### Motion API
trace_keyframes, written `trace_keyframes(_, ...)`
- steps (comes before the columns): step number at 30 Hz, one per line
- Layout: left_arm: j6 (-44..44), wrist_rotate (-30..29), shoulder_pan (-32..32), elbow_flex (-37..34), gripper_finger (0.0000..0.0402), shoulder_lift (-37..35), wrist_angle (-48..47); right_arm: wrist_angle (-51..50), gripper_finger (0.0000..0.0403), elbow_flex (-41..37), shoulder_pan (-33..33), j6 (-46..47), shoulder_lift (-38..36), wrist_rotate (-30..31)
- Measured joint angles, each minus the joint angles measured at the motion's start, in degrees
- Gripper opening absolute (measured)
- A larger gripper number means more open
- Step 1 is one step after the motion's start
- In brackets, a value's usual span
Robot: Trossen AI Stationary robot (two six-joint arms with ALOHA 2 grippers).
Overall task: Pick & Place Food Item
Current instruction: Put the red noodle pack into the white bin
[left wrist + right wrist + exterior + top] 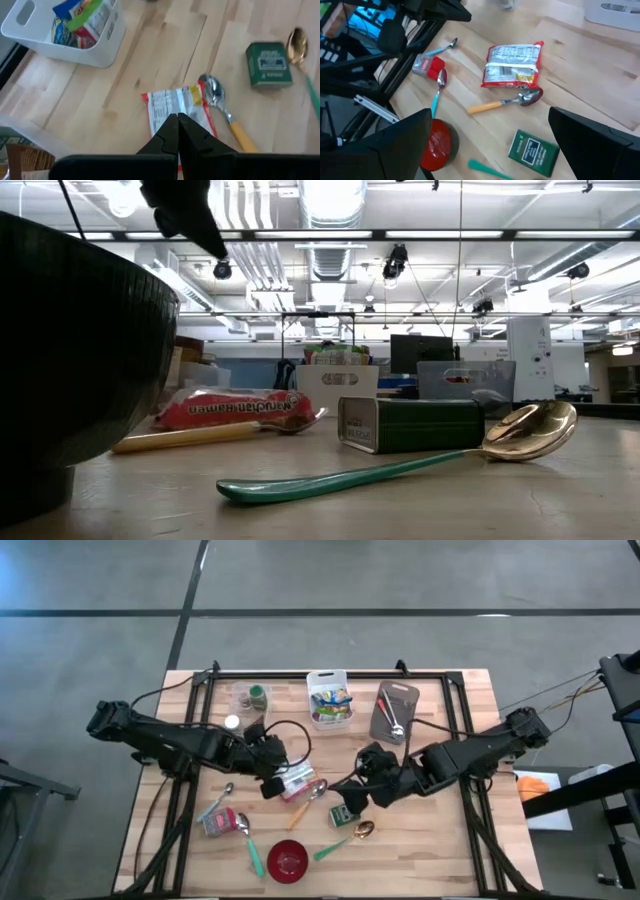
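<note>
Now the left tool (177,131) hovers pinched shut and empty above the ramen packet (178,108), so grasping calls for opening first, while the right tool (490,145) waits spread wide, holding nothing.

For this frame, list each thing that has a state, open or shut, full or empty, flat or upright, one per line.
Left tool: shut, holding nothing, above the noodle packet.
Right tool: open, empty.
Noodle packet: sealed, lying flat, not gripped.
White bin: open-topped, holding snack packets.
Green tin: lid on, lying on its side.
Red bowl: upright, empty.
Grey tray: holds utensils.
</note>
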Motion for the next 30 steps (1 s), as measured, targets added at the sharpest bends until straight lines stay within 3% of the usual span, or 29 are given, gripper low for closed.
trace_keyframes(4,-3.46,0.88,0.0,-1.53,0.0,0.0,-1.78,-0.61,0.0398,0.0,0.57,-0.21,0.0,-0.15)
trace_keyframes(9,-16.09,1.35,0.0,-4.71,0.0,0.0,-1.26,-0.44,0.0398,-0.18,2.26,-0.37,0.0,1.59)
trace_keyframes(14,-19.24,4.02,0.04,-7.94,0.0023,0.0,-0.1,-0.57,0.0398,-0.42,2.24,-1.82,0.0,1.34)
trace_keyframes(25,-17.14,10.56,0.33,-10.35,0.0241,0.08,0.96,-0.52,0.0398,-0.44,2.23,-4.66,0.0,1.1)
trace_keyframes(30,-18.8,11.71,0.48,-15.38,0.0341,0.13,7.11,-0.51,0.0398,-0.5,2.27,-5.02,0.0,0.99)
